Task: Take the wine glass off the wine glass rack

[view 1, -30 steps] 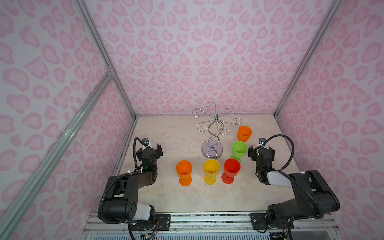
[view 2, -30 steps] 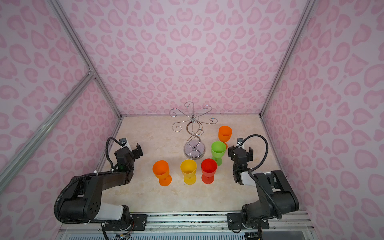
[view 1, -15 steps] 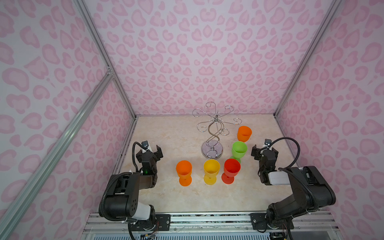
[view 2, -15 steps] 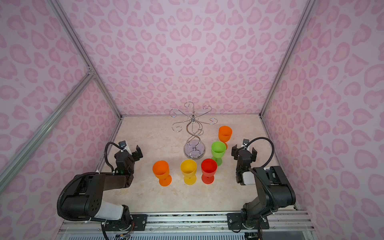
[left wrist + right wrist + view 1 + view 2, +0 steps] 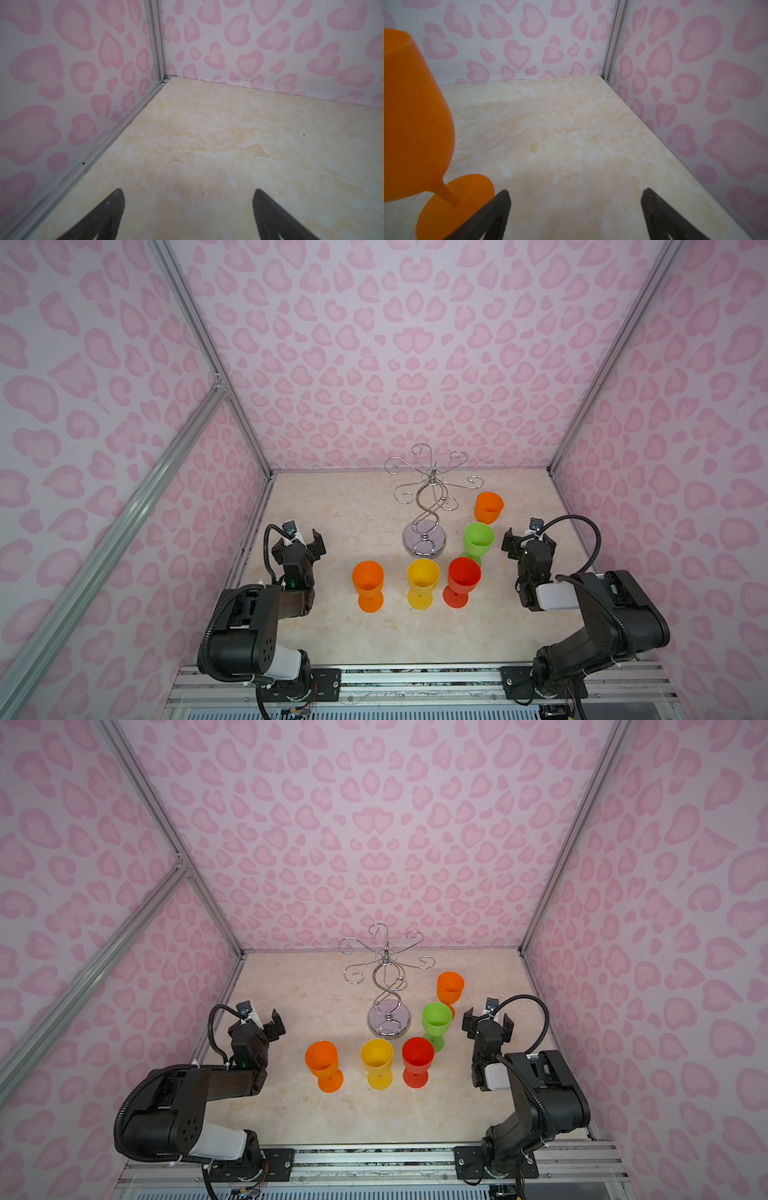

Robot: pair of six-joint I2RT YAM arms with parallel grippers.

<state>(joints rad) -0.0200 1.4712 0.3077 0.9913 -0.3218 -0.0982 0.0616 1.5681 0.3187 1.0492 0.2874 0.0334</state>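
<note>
The chrome wine glass rack (image 5: 428, 506) (image 5: 388, 986) stands at the back middle of the table, and nothing hangs from its curled arms. Several plastic wine glasses stand upright around it: orange (image 5: 368, 578), yellow (image 5: 423, 576), red (image 5: 463, 576), green (image 5: 478, 538) and a second orange one (image 5: 488, 507). My left gripper (image 5: 302, 542) (image 5: 188, 192) is open over bare table near the left wall. My right gripper (image 5: 528, 540) (image 5: 575, 192) is open and empty just right of the green glass. The right wrist view has the back orange glass (image 5: 415, 114) beside one finger, apart from it.
Pink patterned walls with aluminium posts (image 5: 249, 439) close in the marble-look table (image 5: 340, 506) on three sides. Both arm bases sit on the front rail (image 5: 415, 680). The left wrist view looks into the back left corner (image 5: 164, 80).
The right arm has drawn its elbow in slightly, and its gripper sits a touch farther right. The left arm has barely shifted. Both grippers stay open, and the glasses have not moved.
</note>
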